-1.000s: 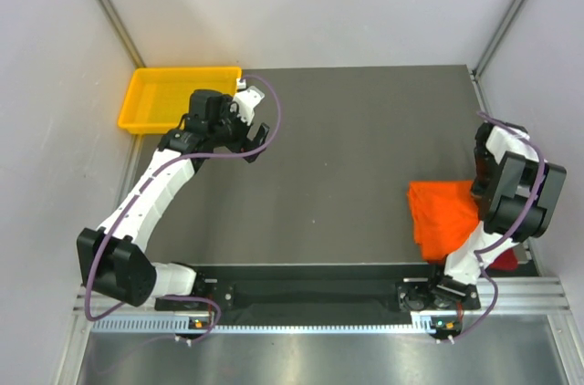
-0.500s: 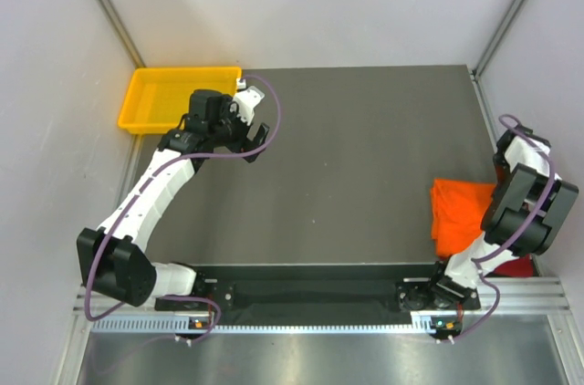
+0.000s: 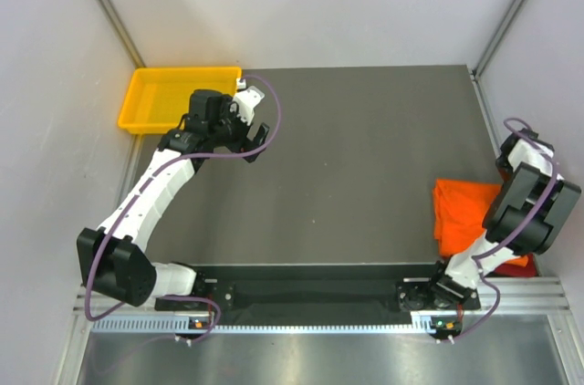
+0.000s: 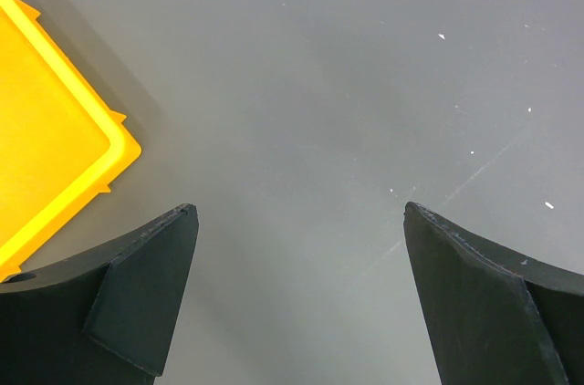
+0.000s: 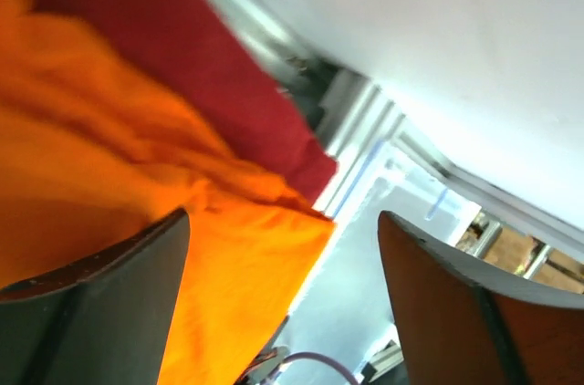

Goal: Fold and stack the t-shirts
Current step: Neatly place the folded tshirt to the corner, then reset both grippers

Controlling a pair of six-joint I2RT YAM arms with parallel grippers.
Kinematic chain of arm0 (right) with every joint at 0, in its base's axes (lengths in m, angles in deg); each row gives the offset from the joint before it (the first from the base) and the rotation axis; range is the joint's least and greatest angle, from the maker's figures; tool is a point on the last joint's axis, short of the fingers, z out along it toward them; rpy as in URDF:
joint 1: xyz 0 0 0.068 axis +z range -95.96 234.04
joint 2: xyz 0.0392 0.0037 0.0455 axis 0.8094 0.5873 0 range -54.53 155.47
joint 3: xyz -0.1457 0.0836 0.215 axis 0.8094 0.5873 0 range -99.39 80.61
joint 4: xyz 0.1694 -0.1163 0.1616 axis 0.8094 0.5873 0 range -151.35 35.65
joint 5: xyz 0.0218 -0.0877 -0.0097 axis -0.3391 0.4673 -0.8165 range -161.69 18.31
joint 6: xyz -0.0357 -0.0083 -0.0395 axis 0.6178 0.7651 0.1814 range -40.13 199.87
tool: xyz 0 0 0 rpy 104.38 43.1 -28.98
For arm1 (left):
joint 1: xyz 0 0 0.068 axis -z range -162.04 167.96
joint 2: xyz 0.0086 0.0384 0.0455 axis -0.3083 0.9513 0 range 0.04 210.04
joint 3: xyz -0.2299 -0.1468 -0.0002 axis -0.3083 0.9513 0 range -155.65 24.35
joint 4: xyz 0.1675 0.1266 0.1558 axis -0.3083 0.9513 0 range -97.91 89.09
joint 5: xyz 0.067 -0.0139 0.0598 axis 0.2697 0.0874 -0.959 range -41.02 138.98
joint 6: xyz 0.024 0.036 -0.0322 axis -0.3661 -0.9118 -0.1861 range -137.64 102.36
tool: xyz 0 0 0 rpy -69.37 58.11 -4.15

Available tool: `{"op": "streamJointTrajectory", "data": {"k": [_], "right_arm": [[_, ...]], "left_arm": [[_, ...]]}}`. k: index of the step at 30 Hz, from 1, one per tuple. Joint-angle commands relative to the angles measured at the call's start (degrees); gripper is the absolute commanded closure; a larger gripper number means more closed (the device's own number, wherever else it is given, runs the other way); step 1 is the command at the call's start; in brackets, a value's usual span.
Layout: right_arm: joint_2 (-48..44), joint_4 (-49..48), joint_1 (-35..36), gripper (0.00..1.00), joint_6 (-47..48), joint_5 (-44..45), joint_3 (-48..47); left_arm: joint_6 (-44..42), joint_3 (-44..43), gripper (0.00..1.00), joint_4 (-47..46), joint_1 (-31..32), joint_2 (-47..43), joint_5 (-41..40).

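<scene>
Evidently left pincer [image 4: 299, 207] and right pincer [image 5: 283, 214] both gape wide, gripping nothing.

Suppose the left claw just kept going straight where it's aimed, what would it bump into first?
Most likely the bare table. The open left gripper faces grey tabletop between its fingers, and the corner of the yellow tray lies off to the side, outside that line. Depth is unclear.

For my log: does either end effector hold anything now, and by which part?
Nothing is held: left end effector and right end effector are both open.
</scene>
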Motion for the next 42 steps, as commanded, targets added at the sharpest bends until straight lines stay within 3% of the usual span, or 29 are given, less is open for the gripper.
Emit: {"op": "streamJointTrajectory", "data": {"k": [1, 3, 6, 10, 13, 21, 23, 24, 30, 33, 42], "right_arm": [[-5.2, -1.8, -1.3, 0.16, -2.1, 8.0, -3.1], [-10.8, -3.3, -1.3, 0.16, -1.5, 8.9, -3.6], [-17.9, -6.4, -1.3, 0.18, -0.3, 3.5, -3.7], [-22.7, -9.2, -1.2, 0.23, 0.3, -17.6, -1.5], [-23.3, -9.8, -1.2, 0.27, -1.4, -26.3, -0.7], [-30.4, -18.4, -1.1, 0.29, -9.3, -36.6, 5.5], [-35.1, -20.3, 0.2, 0.03, -9.5, -40.3, 8.5], [-36.6, -22.1, 0.8, 0.0, -9.4, -41.5, 9.4], [-46.8, -27.7, 13.0, 0.0, -7.8, -44.7, 15.7], [-50.4, -29.6, 23.3, 0.0, -7.2, -42.7, 18.2], [-54.6, -32.3, 35.7, 0.0, -4.9, -43.5, 25.9]], "left_arm": [[0.0, -1.2, 0.01, -0.3, -0.3, -0.6, 0.7], [0.0, -1.0, 0.01, -0.4, -0.2, -0.7, 0.7], [-0.3, -0.8, 0.01, -0.7, -0.3, -0.9, 0.3], [-0.4, -0.7, 0.01, -0.9, -0.3, -1.0, -0.6], [-0.3, -0.5, 0.01, -0.6, -0.3, -1.5, -1.0], [-1.8, 0.6, 0.01, 1.4, -0.2, -1.5, -3.8], [-1.8, 1.3, 0.01, 2.4, -0.4, -1.3, -5.7], [-1.8, 1.8, 0.01, 2.7, -0.4, -1.3, -6.5], [-0.5, 4.2, 0.01, 7.3, -0.8, -2.3, -9.2], [0.4, 7.8, 0.01, 7.2, -2.3, -5.8, -8.9], [1.1, 17.7, 0.01, 7.6, -8.4, -12.1, -10.5]]}}
